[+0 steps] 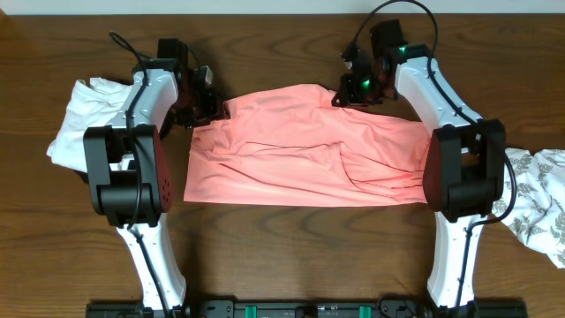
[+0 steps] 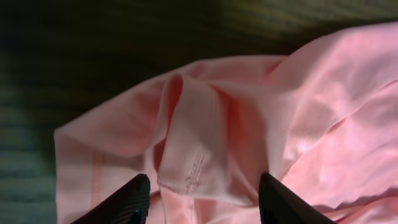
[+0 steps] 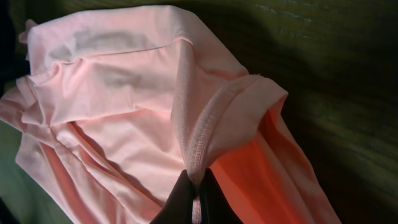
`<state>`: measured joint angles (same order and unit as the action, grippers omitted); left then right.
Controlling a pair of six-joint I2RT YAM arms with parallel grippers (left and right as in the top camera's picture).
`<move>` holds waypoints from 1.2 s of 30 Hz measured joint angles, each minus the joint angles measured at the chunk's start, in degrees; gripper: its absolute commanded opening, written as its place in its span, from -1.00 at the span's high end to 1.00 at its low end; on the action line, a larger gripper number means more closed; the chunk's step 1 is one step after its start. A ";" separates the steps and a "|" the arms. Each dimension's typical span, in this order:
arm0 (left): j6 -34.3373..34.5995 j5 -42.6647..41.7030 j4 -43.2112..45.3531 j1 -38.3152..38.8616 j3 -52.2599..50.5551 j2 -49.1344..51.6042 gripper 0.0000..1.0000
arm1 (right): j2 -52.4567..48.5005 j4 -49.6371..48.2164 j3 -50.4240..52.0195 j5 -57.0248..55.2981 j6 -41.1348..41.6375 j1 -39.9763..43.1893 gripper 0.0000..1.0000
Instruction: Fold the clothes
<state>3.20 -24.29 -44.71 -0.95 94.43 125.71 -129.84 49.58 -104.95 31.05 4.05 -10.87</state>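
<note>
- The pink garment [image 1: 300,146] lies spread and rumpled across the middle of the bench [image 1: 282,238], rather nearer the far edge.
- The left claw [image 2: 204,183] sits at the garment's far-left corner. Its fingers [image 2: 134,202] are wide apart, with a ridge of cloth lying loose between them and nothing pinched.
- The right claw [image 3: 196,186], at the far edge a little right of the middle, is closed tight on a stitched hem that is drawn up from the fabric.
- A white garment [image 1: 84,110] is bunched at the left edge, and a leaf-print cloth [image 1: 543,199] lies at the right edge.

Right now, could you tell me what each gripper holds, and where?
The right gripper pinches the pink garment by its stitched hem; the left gripper, open, holds nothing.
</note>
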 measured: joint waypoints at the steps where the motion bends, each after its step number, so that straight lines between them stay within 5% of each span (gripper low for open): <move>1: 0.00 0.00 0.31 0.00 0.00 0.00 -0.14 | 0.00 0.07 0.00 -0.04 -0.02 0.00 0.97; 17: 0.00 -0.28 1.25 1.07 0.11 1.70 -0.12 | 0.00 0.09 0.00 -0.07 -0.22 0.00 0.97; 21: 0.28 -0.57 1.09 1.31 0.11 1.84 0.27 | 0.00 0.07 0.00 -0.09 -0.22 0.00 0.97; 24: 0.44 -1.51 0.81 1.42 0.09 2.27 0.77 | 0.00 0.02 0.00 -0.17 -0.22 0.00 0.97; 36: 0.20 -2.71 -0.81 1.51 0.04 2.45 0.88 | 0.00 0.37 0.00 -1.36 -0.24 0.02 0.97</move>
<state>3.40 -27.00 -45.52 0.56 94.48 128.16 -129.84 49.95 -104.95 29.69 3.81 -10.85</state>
